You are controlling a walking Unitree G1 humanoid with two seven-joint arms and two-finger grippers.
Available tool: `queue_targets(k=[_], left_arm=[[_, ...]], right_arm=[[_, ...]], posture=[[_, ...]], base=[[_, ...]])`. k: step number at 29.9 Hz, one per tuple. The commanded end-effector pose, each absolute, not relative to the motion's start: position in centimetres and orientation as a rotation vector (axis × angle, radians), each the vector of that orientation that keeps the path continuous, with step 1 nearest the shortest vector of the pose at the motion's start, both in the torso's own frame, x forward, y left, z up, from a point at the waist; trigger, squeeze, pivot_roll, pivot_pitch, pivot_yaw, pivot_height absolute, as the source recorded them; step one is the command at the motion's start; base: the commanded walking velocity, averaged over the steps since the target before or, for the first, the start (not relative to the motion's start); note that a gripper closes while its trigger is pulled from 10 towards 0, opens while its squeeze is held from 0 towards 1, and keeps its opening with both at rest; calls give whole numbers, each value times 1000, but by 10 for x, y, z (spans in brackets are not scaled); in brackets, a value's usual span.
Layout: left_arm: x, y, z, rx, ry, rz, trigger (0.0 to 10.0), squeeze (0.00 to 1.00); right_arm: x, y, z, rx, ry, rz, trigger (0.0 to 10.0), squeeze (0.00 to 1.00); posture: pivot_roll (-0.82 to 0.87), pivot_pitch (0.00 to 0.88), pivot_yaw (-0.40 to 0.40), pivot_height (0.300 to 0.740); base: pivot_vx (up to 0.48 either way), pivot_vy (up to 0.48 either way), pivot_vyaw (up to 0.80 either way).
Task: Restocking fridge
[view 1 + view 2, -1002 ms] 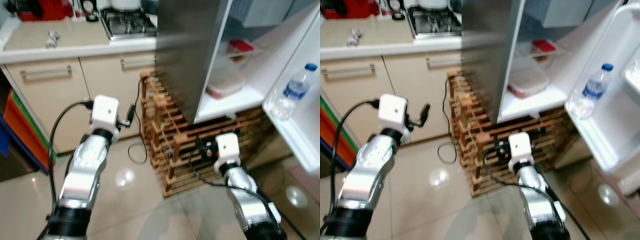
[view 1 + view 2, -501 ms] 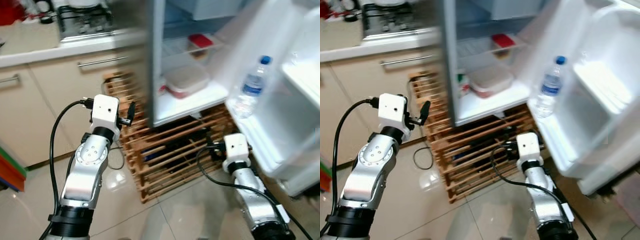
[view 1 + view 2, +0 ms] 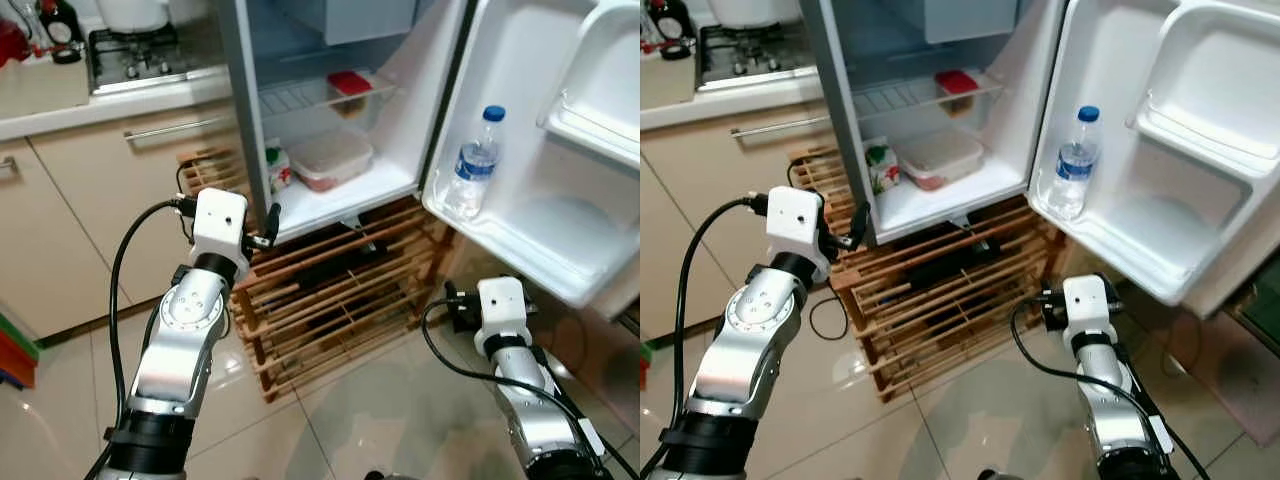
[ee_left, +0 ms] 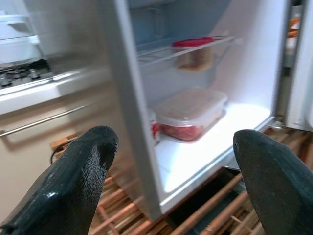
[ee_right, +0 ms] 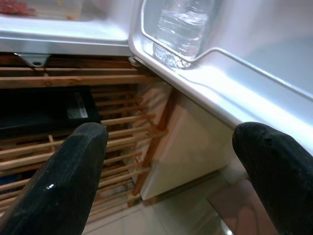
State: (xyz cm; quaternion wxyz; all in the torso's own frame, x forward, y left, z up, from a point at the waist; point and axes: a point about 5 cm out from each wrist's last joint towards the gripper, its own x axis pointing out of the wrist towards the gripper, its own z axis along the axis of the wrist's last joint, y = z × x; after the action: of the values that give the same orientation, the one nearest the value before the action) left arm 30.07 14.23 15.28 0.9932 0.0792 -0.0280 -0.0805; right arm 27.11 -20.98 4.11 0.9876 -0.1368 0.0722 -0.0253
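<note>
A small fridge point(image 3: 372, 196) stands open on a wooden rack point(image 3: 340, 300). Its door point(image 3: 520, 60) swings out to the right and holds a water bottle point(image 3: 474, 165) in the lower door shelf. Inside, a clear container point(image 3: 330, 160) with red contents rests on the bottom, a small carton point(image 3: 277, 165) beside it, and a red-lidded box point(image 3: 349, 83) on the wire shelf. My left gripper point(image 4: 171, 181) is open and empty, raised just before the fridge's left edge. My right gripper point(image 5: 171, 181) is open and empty, low, under the door shelf.
A beige counter with a gas hob point(image 3: 130, 55) and cabinet drawers point(image 3: 100, 170) runs to the left of the fridge. A black cable point(image 3: 200, 340) hangs by the rack. Tiled floor point(image 3: 380, 410) lies in front.
The camera has swung right, so the fridge interior and door now sit in the middle of the picture. Both grippers stay open and empty.
</note>
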Motion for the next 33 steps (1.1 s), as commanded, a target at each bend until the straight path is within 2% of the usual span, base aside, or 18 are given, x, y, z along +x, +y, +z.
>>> queue_targets(k=[1,5,6,7,15,22,28,31,33], left_arm=[[301,144,154,144,-59,-154,10000,0],[301,144,152,114,-47,-147,10000,0],[301,144,152,115,-45,-147,10000,0],[300,144,152,114,-45,-146,10000,0],[300,145,141,142,-6,-127,10000,0],[295,165,111,186,63,-60,10000,0],[270,181,82,235,147,-112,10000,0],[267,183,85,256,106,-109,10000,0],[266,185,96,196,37,-64,10000,0]], right_arm=[[276,-200,50,-250,95,-18,10000,0],[275,-177,54,-232,61,82,10000,0],[275,-174,54,-224,60,89,10000,59],[275,-171,54,-212,59,97,10000,59],[276,-161,59,-179,46,138,10000,55],[273,-165,65,-142,18,100,10000,51],[258,-176,67,33,-7,-27,10000,0],[254,-176,66,55,-2,-45,10000,0],[252,-175,66,71,-2,-52,10000,0]], posture=[[8,0,5,740],[8,0,5,740],[9,0,5,740],[9,0,5,740],[7,0,-2,740],[-2,0,-1,740],[7,0,-2,740],[8,0,-4,740],[18,0,-20,740]], base=[[0,0,0],[-127,204,395],[0,450,750],[0,450,750],[0,477,743],[0,480,738],[0,286,408],[0,0,0],[0,0,0]])
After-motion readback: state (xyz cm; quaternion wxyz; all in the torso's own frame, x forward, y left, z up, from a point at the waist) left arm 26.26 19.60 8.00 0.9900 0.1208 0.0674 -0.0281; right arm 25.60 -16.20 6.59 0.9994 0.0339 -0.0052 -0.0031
